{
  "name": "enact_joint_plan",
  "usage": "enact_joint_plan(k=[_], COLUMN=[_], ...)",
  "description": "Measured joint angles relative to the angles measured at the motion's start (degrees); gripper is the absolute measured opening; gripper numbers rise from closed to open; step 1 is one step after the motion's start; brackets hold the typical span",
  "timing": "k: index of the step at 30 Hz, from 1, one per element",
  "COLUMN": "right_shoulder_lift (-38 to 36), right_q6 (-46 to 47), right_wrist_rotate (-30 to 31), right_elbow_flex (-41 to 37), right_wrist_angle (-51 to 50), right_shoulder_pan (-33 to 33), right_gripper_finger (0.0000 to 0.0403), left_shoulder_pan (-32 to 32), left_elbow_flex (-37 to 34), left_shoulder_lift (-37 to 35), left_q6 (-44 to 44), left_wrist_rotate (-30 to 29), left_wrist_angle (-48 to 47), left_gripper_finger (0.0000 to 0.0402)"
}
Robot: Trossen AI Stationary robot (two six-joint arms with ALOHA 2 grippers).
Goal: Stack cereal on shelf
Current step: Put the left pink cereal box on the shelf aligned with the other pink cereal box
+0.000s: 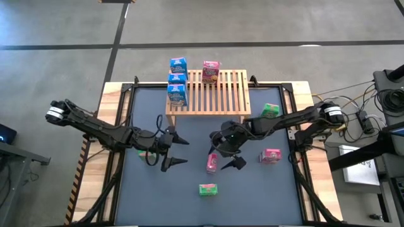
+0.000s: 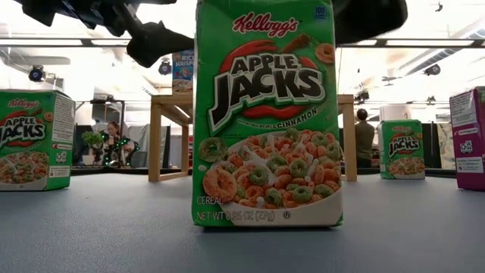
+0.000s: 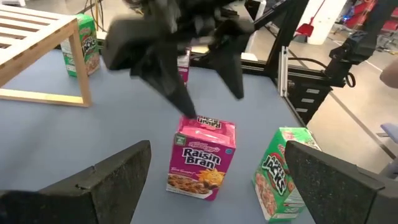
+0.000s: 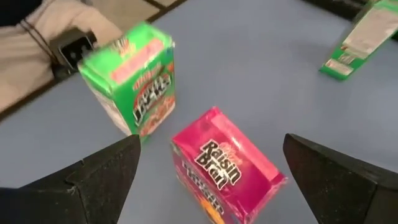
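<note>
the left gripper [image 1: 175,150] hovers over the left half of the dark table [image 1: 189,202], its fingers spread wide and holding nothing; a green box [image 1: 146,153] lies partly hidden just behind it, under its wrist. beyond it, toward the far edge, stands the slatted wooden shelf [image 1: 221,94], with three blue boxes [image 1: 177,80] in a row along its left end and one pink box [image 1: 210,71] upright near its far edge. to the right, the right gripper [image 1: 228,154] hangs with fingers released and wide apart, straddling an upright pink raisin bran box [image 1: 213,162] without clasping it. nearer the front edge than this claw stands a green apple jacks box [image 1: 208,189]. on the claw's right are another pink box [image 1: 270,156] and, farther back, a green box [image 1: 270,111] beside the shelf.
</note>
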Motion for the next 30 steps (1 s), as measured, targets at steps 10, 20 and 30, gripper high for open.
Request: enact_joint_plan(k=[10, 20, 30], right_shoulder_lift=[6.34, 4.81, 4.58], right_q6=[-4.24, -4.32, -4.54], right_wrist_rotate=[-0.02, 0.06, 2.12], right_elbow_flex=[1.95, 1.84, 1.84], right_wrist_angle=[0.98, -0.54, 0.13], right_shoulder_pan=[-1.05, -1.4, -1.51], right_gripper_finger=[0.0384, 0.0384, 0.0384], left_shoulder_pan=[0.02, 0.02, 0.02], left_elbow_flex=[0.0, 0.0, -0.44], left_shoulder_lift=[0.0, -0.02, -0.02], left_q6=[0.38, 0.08, 0.01], left_wrist_rotate=[-0.04, 0.04, 0.11], left_wrist_angle=[0.01, -0.15, -0.36], left_gripper_finger=[0.0354, 0.0354, 0.0354])
